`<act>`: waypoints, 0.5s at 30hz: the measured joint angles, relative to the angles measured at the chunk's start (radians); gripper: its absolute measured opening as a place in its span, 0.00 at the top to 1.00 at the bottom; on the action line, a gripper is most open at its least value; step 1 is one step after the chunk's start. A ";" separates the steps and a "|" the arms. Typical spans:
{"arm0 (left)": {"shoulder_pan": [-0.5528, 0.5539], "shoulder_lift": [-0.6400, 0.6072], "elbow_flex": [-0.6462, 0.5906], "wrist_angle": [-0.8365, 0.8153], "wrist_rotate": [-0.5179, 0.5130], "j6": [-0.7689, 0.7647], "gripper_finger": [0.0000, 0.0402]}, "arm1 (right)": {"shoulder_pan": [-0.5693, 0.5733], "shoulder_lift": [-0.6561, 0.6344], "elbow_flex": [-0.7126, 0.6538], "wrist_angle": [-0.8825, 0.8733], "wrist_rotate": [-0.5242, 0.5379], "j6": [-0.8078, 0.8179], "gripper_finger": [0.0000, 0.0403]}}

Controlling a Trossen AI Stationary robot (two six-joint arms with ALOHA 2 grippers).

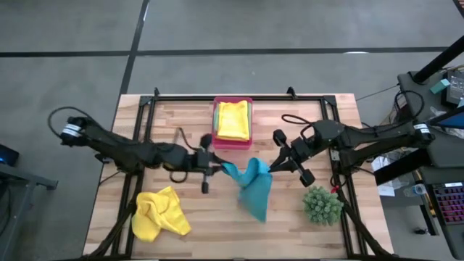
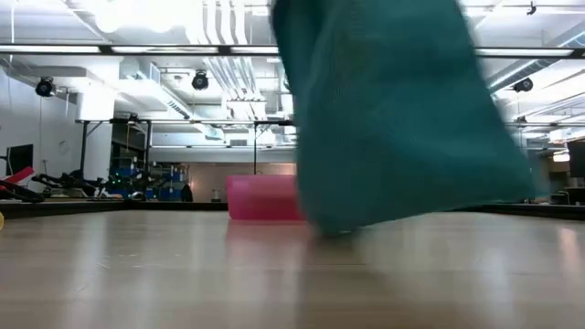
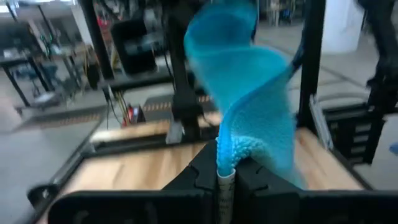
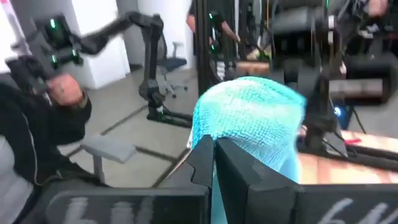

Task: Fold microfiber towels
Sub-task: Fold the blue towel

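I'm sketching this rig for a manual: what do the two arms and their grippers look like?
Both arms are black, slim and jointed, mounted at opposite table edges. The left arm has a white-banded joint and a looped black cable near its base; the right arm carries a similar white band. The left gripper and right gripper each have two flat, angular black fingers with no markings.

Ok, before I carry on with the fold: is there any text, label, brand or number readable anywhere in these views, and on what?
None readable in any view.
Turquoise towel, held up between the left gripper and right gripper: plain cloth, with a white tag between the left gripper's fingers, its small print too blurred to read.
Yellow towels, pink tray and plant: no markings.
Equipment in the room behind: too blurred to tell whether it carries any lettering.
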 joint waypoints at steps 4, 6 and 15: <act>0.000 -0.090 0.016 -0.074 0.002 0.021 1.00 | -0.007 0.018 0.134 -0.231 0.073 -0.084 0.98; 0.003 -0.121 0.018 -0.116 0.004 0.022 1.00 | -0.008 0.032 0.193 -0.318 0.168 -0.129 0.98; 0.069 -0.195 0.130 -0.595 -0.002 -0.065 1.00 | -0.053 0.081 0.353 -0.568 0.383 -0.266 0.98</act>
